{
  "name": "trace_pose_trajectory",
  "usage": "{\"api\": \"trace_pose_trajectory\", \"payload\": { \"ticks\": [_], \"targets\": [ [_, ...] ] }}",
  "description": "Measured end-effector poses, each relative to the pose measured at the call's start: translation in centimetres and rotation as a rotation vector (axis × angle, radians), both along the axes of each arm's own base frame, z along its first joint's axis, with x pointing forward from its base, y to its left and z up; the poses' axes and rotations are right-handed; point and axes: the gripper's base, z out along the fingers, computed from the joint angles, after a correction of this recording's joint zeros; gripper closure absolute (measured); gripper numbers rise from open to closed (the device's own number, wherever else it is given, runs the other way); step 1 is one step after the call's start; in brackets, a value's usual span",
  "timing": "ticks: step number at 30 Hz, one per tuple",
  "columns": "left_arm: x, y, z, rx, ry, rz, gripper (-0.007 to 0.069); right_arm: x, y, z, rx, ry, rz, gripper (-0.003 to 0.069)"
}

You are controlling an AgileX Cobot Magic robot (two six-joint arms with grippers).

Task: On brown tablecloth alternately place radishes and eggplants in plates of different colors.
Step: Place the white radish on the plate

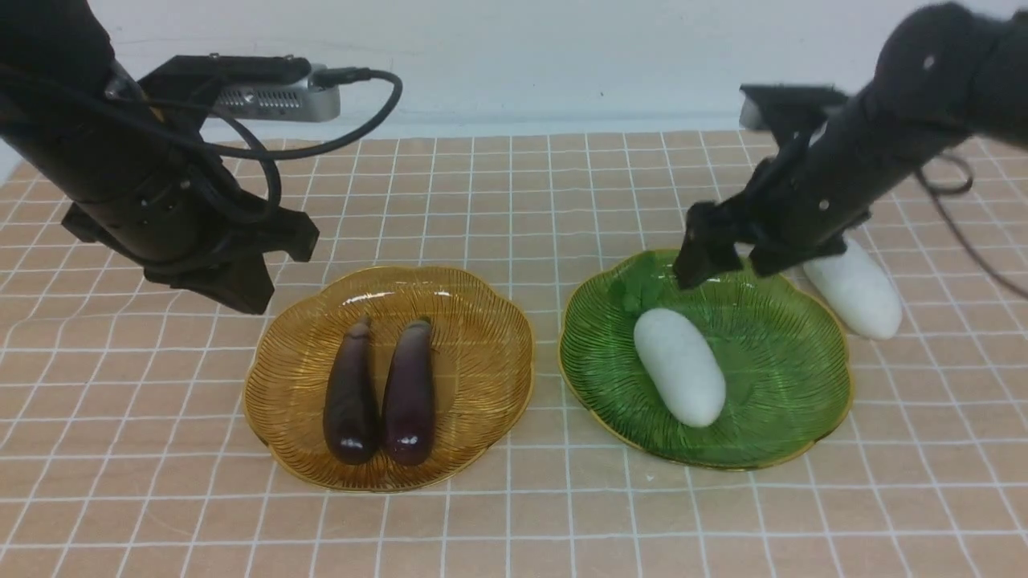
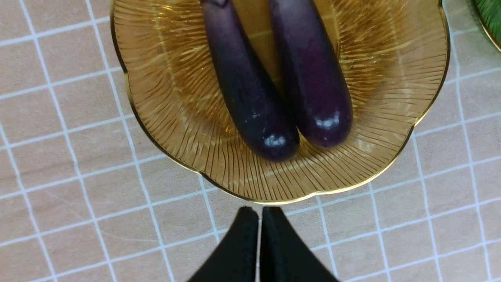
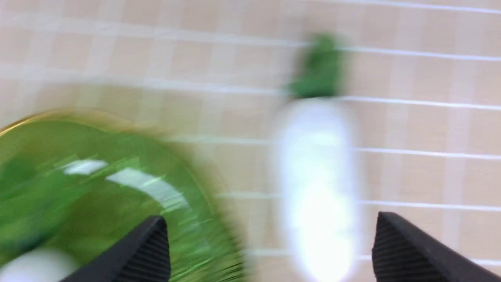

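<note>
Two dark purple eggplants point(image 1: 350, 393) point(image 1: 409, 393) lie side by side in the amber plate point(image 1: 482, 321); the left wrist view shows the same pair point(image 2: 250, 94) point(image 2: 309, 74) in that plate point(image 2: 164, 98). My left gripper point(image 1: 249, 301) point(image 2: 260, 209) is shut and empty, hanging just left of the plate's rim. One white radish point(image 1: 679, 365) rests in the green plate point(image 1: 787, 361). A second radish point(image 1: 863, 297) point(image 3: 317, 176) lies on the brown tablecloth point(image 1: 514, 201) right of that plate point(image 3: 78, 188). My right gripper point(image 1: 731, 269) point(image 3: 270, 219) is open above the plate's back right rim, holding nothing.
The right arm covers the far end of the radish on the cloth. A white wall point(image 1: 562, 56) closes off the table's far edge. Cables point(image 1: 964, 225) hang from the right arm. The right wrist view is blurred.
</note>
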Motion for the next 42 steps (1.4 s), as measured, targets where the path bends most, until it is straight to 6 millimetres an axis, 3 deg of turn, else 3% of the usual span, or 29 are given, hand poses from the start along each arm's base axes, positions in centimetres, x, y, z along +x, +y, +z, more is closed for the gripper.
{"api": "trace_pose_trajectory", "payload": {
  "ticks": [2,4,11,14,15,19,24,26,29,33,35,39,42],
  "targets": [
    [0.0,0.0,0.0,0.003,-0.001,0.0,0.0628,0.9,-2.4,-1.1,0.004,0.013,-0.076,0.0016],
    [-0.2,0.1,0.2,0.002,-0.007,0.0,0.0628,2.0,-3.7,-3.6,0.034,0.067,-0.112,0.0016],
    [-0.9,0.2,1.3,-0.002,-0.041,-0.001,0.0628,5.3,-3.6,-10.3,0.06,0.165,-0.069,0.0027],
    [-1.3,0.3,1.8,-0.002,-0.06,0.0,0.0628,6.1,-3.6,-11.7,0.063,0.185,-0.069,0.0103],
    [-1.5,0.4,2.1,-0.002,-0.068,0.0,0.0628,6.3,-3.6,-11.7,0.063,0.184,-0.068,0.0146],
    [-2.7,0.6,3.4,-0.007,-0.11,0.005,0.0628,6.6,-4.0,-9.8,0.02,0.205,-0.072,0.0152],
    [-5.1,1.1,5.6,-0.022,-0.186,0.009,0.0628,5.5,-3.1,-2.4,0.165,0.157,-0.113,0.0152],
    [-6.3,1.3,6.2,-0.026,-0.205,0.008,0.0628,4.8,-1.8,-1.4,0.259,0.161,-0.099,0.0152],
    [-9.1,1.9,7.0,-0.034,-0.249,0.008,0.0628,3.4,0.8,-3.0,0.307,0.243,-0.02,0.0152],
    [-12.5,2.8,7.3,-0.012,-0.304,0.013,0.0628,0.9,4.1,-7.3,0.231,0.409,0.054,0.0152],
    [-13.8,3.3,7.5,0.006,-0.33,0.018,0.0628,0.3,4.7,-8.1,0.183,0.436,0.069,0.0131],
    [-15.6,3.9,7.6,0.026,-0.366,0.042,0.0628,0.0,5.3,-7.4,0.154,0.42,0.081,0.0014],
    [-16.2,4.1,7.3,0.029,-0.368,0.049,0.0628,-0.8,5.2,-3.9,0.16,0.341,0.094,-0.0024]
  ]
}}
